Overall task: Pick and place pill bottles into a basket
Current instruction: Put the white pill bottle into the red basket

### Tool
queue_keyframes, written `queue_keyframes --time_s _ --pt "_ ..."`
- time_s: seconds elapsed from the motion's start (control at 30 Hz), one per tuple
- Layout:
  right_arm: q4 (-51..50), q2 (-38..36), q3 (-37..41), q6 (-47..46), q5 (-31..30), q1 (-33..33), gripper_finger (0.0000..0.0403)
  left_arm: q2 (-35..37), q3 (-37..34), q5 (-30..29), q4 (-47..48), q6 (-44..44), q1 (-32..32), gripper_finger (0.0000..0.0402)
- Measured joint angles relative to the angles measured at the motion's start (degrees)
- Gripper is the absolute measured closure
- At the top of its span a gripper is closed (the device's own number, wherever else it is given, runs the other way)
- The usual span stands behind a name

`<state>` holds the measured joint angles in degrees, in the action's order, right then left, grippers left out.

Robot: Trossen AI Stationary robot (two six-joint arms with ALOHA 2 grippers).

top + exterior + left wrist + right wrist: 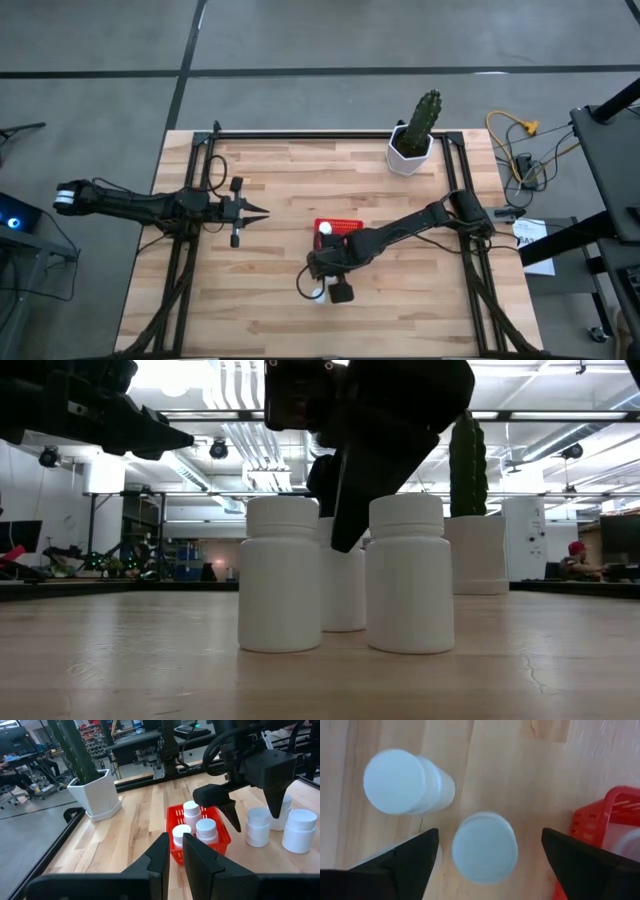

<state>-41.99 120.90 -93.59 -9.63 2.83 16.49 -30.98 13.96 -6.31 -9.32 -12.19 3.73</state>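
The red basket (345,226) (223,827) stands mid-table with three white pill bottles (206,830) upright in it. Three more pill bottles stand on the wood just nearer than the basket: one (280,573), one (407,573) and a middle one (485,847) behind them. My right gripper (490,839) (255,820) points steeply down over this group. It is open, with one finger on each side of the middle bottle's cap and a gap on both sides. My left gripper (262,212) (175,842) hovers shut at the table's left, pointing toward the basket.
A white pot with a green cactus (412,148) (95,795) stands at the far edge, right of centre. Black frame rails (300,135) run along the far and side edges. Bare wood lies near the front edge and at the left.
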Motion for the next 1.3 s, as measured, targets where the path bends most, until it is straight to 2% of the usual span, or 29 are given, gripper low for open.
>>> queue_keyframes --time_s 0.77,1.3 --pt "0.9 0.0 1.6 0.8 1.4 0.0 0.0234 0.0 0.0 0.0 1.3 1.3 0.0 0.0366" --pt "0.1 -0.2 0.5 0.8 2.0 0.0 0.0244 0.0 0.0 0.0 1.3 1.3 0.0 0.0366"
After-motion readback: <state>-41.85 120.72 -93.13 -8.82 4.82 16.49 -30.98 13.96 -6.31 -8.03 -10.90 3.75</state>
